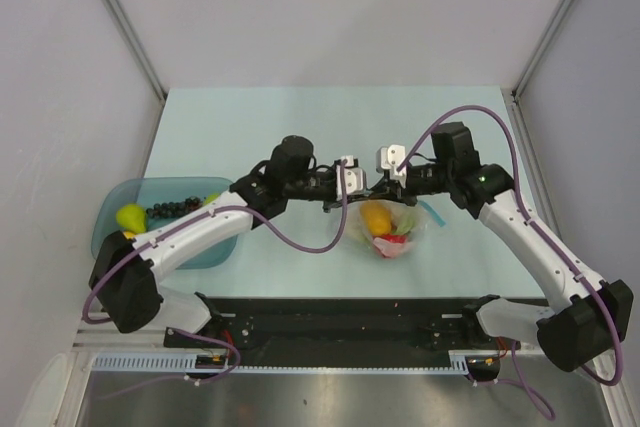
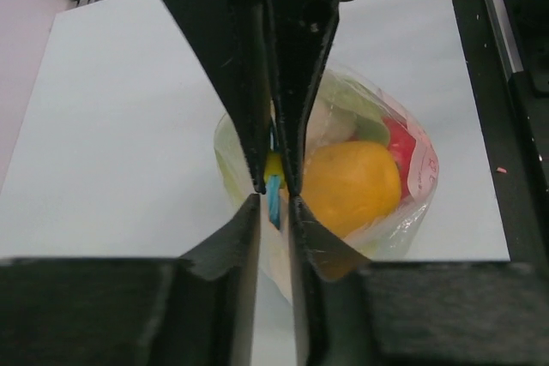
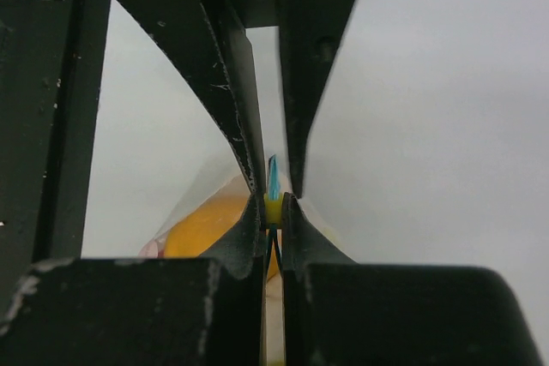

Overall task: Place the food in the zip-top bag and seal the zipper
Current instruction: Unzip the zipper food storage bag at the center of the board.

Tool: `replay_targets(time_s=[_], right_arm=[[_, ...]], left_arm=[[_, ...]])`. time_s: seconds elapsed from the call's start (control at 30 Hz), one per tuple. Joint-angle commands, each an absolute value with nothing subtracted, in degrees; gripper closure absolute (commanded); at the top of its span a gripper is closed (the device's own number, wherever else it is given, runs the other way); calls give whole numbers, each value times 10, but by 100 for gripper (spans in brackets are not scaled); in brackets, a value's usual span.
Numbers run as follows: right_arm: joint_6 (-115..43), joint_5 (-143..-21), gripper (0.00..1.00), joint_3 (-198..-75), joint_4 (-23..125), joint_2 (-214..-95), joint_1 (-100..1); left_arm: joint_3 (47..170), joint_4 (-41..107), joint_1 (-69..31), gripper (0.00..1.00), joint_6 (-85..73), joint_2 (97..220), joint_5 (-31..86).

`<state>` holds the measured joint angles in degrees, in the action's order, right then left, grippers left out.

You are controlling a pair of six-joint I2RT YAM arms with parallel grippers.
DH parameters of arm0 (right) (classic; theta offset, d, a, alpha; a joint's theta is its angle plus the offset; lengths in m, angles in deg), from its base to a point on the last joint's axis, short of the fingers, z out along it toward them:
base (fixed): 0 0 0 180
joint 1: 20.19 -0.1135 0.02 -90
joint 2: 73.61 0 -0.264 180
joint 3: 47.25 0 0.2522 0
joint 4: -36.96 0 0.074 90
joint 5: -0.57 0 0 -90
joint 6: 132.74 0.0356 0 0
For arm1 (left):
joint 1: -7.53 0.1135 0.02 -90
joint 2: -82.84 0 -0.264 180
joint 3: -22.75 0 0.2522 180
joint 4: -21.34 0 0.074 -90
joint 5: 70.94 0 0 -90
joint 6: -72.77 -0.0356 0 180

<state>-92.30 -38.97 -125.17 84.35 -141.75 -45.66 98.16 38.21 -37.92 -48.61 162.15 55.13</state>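
Looking down from the top view, two arms meet over one zip-top bag (image 1: 412,237), which sits right of centre on the counter (image 1: 300,117). The left hand (image 1: 345,199) and right hand (image 1: 392,192) are both at the bag's mouth, side by side. Inside the bag are one orange fruit (image 1: 375,217), one red piece (image 1: 392,241) and pale green leafy pieces (image 1: 406,217) whose number cannot be told. One teal bowl (image 1: 120,237) stands well apart at the left edge. It holds yellow-green fruits (image 1: 130,215) and one cluster of dark grapes (image 1: 170,209).

Left wrist view: the two fingers (image 2: 244,126) stand narrowly parted, not clamped. The light-blue zipper (image 2: 273,201) runs in the slot between them. The filled bag lies directly below, with orange fruit, red piece and leafy pieces pressed against the clear film.

Right wrist view: the two fingers (image 3: 244,152) are clenched on the zipper. One blue edge rises just above the tips, and a small yellow bit sits pinched between them. The orange fruit shows below left, blurred through the plastic.
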Motion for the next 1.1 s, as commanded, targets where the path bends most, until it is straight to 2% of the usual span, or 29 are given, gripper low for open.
replay_targets(time_s=[0.0,0.07,0.23,0.27,0.3,0.6,1.07], right_arm=[[-937,-384,100,-1256,830,-1410,-473],[-941,-394,100,-1258,837,-1415,-479],[-947,-395,100,-1262,839,-1420,-482],[-949,-395,100,-1263,841,-1421,-482],[-954,-395,100,-1264,844,-1422,-483],[-985,-415,100,-1261,883,-1420,-480],[-1024,-427,100,-1261,939,-1417,-416]], left_arm=[[1026,403,-396,82,-517,1632,534],[1037,419,-402,87,-526,1636,515],[1068,469,-417,89,-536,1647,474],[1073,477,-420,98,-539,1650,468],[1075,483,-420,100,-542,1650,460],[967,354,-411,100,-505,1562,403],[953,364,-346,100,-453,1540,427]])
